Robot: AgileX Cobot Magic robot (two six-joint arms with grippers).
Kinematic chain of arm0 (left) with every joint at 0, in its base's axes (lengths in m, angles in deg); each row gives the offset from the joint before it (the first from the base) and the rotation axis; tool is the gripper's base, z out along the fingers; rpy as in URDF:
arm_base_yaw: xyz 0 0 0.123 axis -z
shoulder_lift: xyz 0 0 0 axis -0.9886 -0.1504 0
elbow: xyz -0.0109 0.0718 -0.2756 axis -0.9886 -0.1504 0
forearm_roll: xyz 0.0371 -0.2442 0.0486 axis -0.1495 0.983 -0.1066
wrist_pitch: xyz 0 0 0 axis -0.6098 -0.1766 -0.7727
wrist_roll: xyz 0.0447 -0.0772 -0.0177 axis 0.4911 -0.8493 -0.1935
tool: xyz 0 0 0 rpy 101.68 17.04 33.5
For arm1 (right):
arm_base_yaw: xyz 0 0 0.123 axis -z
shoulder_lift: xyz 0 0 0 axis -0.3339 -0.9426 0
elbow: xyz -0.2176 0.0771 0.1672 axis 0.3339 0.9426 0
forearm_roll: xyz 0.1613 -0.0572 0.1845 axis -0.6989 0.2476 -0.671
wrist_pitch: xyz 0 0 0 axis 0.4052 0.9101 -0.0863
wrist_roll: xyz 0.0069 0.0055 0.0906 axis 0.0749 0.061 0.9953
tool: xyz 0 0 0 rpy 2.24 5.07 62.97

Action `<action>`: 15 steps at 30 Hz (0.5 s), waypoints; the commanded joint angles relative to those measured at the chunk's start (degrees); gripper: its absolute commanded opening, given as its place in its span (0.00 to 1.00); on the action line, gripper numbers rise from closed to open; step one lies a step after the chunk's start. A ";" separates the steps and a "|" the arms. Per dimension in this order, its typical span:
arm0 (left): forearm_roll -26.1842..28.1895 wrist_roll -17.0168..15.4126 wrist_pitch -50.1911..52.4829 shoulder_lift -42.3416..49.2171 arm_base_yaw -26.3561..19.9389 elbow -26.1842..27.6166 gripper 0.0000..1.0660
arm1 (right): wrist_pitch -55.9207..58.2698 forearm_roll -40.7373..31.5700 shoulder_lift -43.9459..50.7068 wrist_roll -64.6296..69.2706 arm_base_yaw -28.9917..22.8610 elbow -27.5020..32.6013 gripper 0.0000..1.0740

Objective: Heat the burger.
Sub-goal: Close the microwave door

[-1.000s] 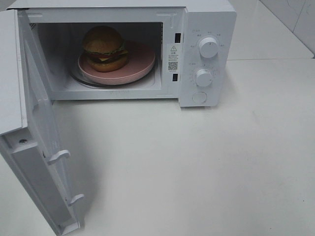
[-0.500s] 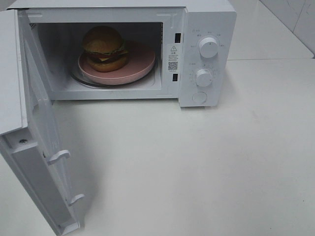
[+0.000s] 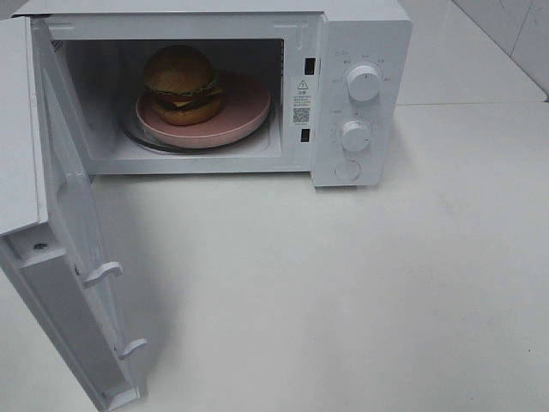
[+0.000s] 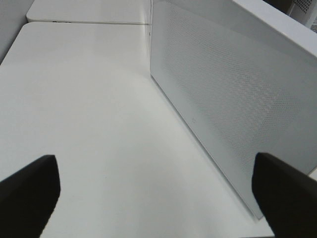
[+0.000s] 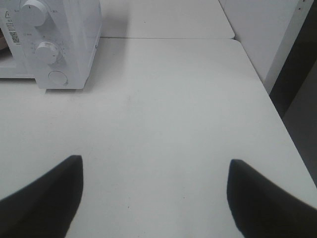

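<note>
The burger (image 3: 182, 84) sits on a round pink plate (image 3: 244, 120) inside the white microwave (image 3: 364, 26), on the left part of the plate. The microwave door (image 3: 77, 249) stands swung wide open to the left. Neither arm shows in the exterior high view. In the left wrist view my left gripper (image 4: 153, 198) is open over the bare table, with the outer face of the door (image 4: 233, 94) beside it. My right gripper (image 5: 153, 198) is open too, above the table in front and to the right of the microwave's control panel (image 5: 49, 44). Nothing lies between either pair of fingers.
Two white knobs (image 3: 363, 83) and a round button (image 3: 347, 170) sit on the microwave's right panel. The white table (image 3: 343, 292) stretches in front. A table edge and a white wall (image 5: 267, 44) lie to the right in the right wrist view.
</note>
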 commanded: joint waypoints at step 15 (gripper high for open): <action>0.17 0.11 -0.17 0.34 0.29 -0.06 0.92 | 0.06 -0.17 1.38 -0.34 0.23 -0.06 0.70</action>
